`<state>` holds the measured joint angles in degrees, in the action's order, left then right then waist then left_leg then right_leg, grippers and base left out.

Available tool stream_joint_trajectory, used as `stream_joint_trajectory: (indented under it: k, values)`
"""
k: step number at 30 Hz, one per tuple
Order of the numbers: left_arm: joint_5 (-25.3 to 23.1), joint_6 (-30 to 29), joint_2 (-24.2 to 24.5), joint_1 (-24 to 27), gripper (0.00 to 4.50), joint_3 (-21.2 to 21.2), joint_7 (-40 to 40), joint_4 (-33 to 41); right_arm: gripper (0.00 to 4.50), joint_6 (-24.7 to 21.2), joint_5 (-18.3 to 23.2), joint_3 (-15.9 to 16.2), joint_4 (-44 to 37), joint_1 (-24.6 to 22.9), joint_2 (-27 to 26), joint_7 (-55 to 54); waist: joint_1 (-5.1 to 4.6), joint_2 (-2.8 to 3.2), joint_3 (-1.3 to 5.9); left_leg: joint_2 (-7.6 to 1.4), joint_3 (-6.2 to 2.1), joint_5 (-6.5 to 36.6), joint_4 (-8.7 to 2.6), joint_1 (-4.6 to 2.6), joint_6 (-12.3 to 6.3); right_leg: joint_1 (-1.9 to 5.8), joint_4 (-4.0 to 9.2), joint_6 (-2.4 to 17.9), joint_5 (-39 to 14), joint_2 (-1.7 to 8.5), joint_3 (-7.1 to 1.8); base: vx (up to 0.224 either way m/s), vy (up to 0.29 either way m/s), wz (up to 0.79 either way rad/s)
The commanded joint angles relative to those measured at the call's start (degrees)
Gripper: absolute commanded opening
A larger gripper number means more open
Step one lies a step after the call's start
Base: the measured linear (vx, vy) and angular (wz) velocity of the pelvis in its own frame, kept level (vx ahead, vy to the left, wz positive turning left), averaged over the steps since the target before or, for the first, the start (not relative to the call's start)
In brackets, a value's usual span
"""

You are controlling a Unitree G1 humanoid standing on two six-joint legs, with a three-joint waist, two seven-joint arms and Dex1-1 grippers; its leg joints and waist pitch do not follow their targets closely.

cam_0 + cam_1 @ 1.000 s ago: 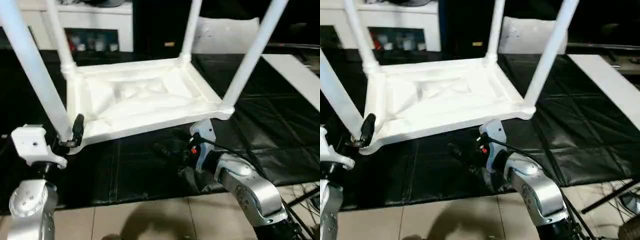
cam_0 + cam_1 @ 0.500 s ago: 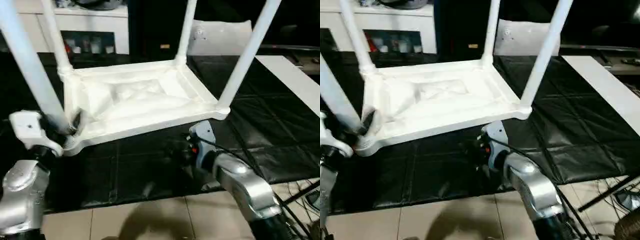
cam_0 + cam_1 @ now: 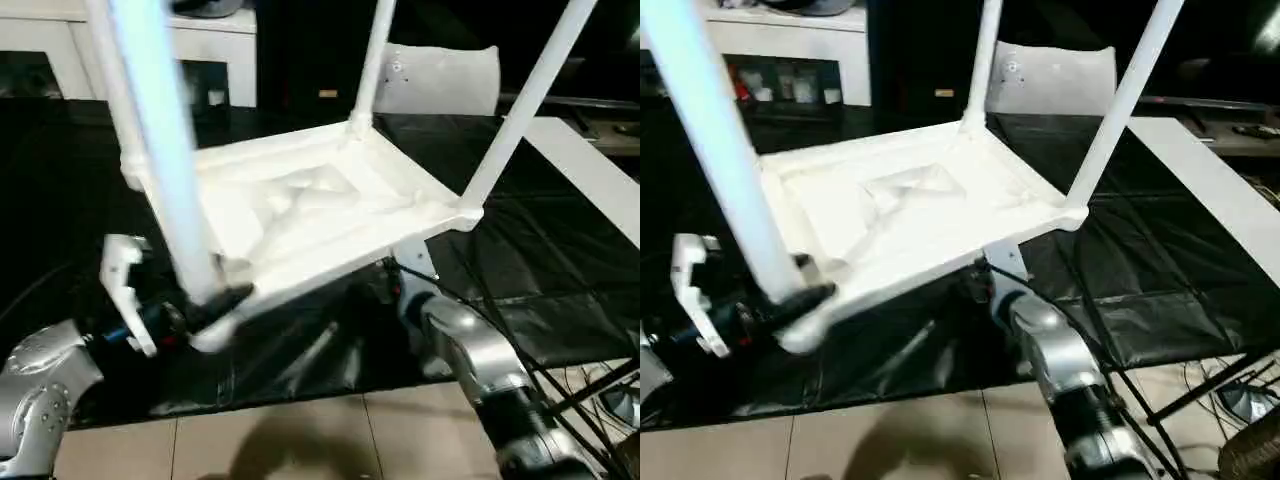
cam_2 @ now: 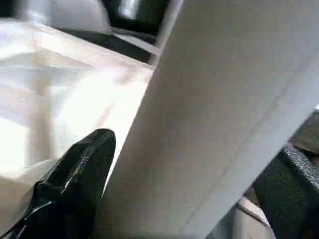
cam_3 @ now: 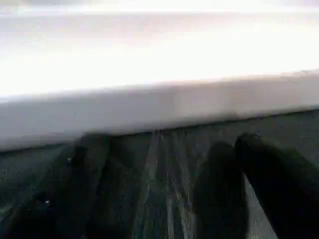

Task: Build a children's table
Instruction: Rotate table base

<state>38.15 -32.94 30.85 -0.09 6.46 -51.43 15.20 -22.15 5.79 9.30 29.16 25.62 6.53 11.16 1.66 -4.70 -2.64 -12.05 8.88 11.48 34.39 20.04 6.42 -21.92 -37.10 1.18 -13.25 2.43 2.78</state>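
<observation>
Table (image 3: 902, 215): upturned on a black mat (image 3: 1160, 290), tilted, four legs pointing up.
Near leg (image 3: 725, 165): flanked at its base by the left gripper (image 3: 800, 290), apparently clasped.
Right arm (image 3: 1055, 365): reached under the tabletop's near edge.

Black mat (image 3: 560, 260), white cabinet (image 3: 215, 40)

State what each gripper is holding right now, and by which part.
The left gripper holds the table's near-left leg just above its corner socket, one of its fingers on each side. The right gripper sits open under the tabletop's near rim, gripping nothing.
</observation>
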Motion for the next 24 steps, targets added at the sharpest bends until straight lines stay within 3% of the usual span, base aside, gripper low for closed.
stream_joint_trajectory:
  k: [1,3,7,8,12,17,20,21,23,24]
  values:
    - [3.2,-2.2,-0.6,-0.4,4.4,-4.3,-2.0,5.3,4.5,1.3,-0.5,0.1,2.3,1.5,-0.7,0.0,-0.26,1.57,2.68,-0.88,0.5,8.5,-4.21,-0.04,2.81,2.28,4.04,8.6,-4.0,3.86,-2.96,0.0,0.0,0.0]
    - [4.8,-3.8,-1.5,-1.0,4.4,-6.3,-1.4,7.8,4.5,1.9,-0.5,0.6,3.3,2.4,-1.7,0.8,-0.59,0.9,2.6,-0.79,0.59,9.1,-4.21,0.13,3.04,2.37,4.24,7.8,-5.9,3.63,-3.01,0.0,0.0,0.0]
    - [6.6,-5.6,-4.5,-2.7,4.4,-9.3,0.6,10.7,4.5,3.3,-1.1,1.9,5.2,3.9,-3.6,2.0,-1.22,0.84,2.63,-0.9,0.67,9.5,-4.06,0.21,3.3,2.27,4.45,7.7,-7.6,3.8,-3.14,0.0,0.0,0.0]
    - [6.8,-6.0,-5.4,-3.3,4.4,-10.1,1.0,11.2,4.5,3.9,-1.4,2.1,6.1,4.4,-4.2,2.2,-1.48,0.38,2.62,-0.86,0.75,9.6,-4.0,0.28,3.25,2.25,4.51,7.4,-7.9,3.65,-3.16,0.0,0.0,0.0]
    - [5.1,-6.0,-8.4,-6.0,4.4,-13.4,1.8,10.5,4.5,6.0,-2.0,2.5,8.8,5.9,-5.8,3.4,-1.92,0.05,2.76,-0.85,0.88,9.0,-3.76,0.36,2.95,2.24,4.58,6.8,-8.4,3.65,-3.31,0.0,0.0,0.0]
    - [2.9,-4.8,-12.8,-11.1,4.4,-17.2,2.7,7.2,4.5,7.8,-2.9,3.2,11.1,7.2,-7.3,5.2,-2.04,-0.01,2.81,-0.91,1.0,7.7,-3.63,0.34,2.79,2.24,4.47,7.1,-6.5,3.61,-3.33,0.0,0.0,0.0]
    - [1.0,-3.4,-14.8,-13.7,4.4,-18.8,3.4,4.7,4.5,8.9,-3.5,2.9,12.6,7.9,-7.8,5.3,-2.11,0.28,2.87,-0.89,0.97,7.9,-3.59,0.27,2.69,2.23,4.52,7.1,-6.6,3.64,-3.32,0.0,0.0,0.0]
    - [0.6,-3.1,-15.2,-14.1,4.4,-19.1,3.5,4.1,4.5,9.3,-3.6,2.8,13.0,8.1,-7.9,5.3,-2.2,0.07,2.91,-0.88,0.97,7.7,-3.57,0.37,2.64,2.35,4.52,7.1,-6.2,3.66,-3.33,0.0,0.0,0.0]
    - [-2.4,-0.2,-16.9,-16.1,4.4,-19.7,4.5,0.7,4.5,10.5,-3.8,2.2,14.3,8.6,-8.2,4.9,-2.25,0.23,2.98,-0.87,0.97,7.5,-3.49,0.39,2.45,2.39,4.53,7.5,-5.1,3.64,-3.34,0.0,0.0,0.0]
    - [-3.2,0.7,-17.7,-17.2,4.4,-19.7,4.4,-1.2,4.5,11.3,-3.6,1.4,15.1,8.7,-8.5,4.8,-2.23,0.65,2.98,-0.85,0.95,7.7,-3.52,0.32,2.44,2.41,4.58,7.8,-4.7,3.69,-3.33,0.0,0.0,0.0]
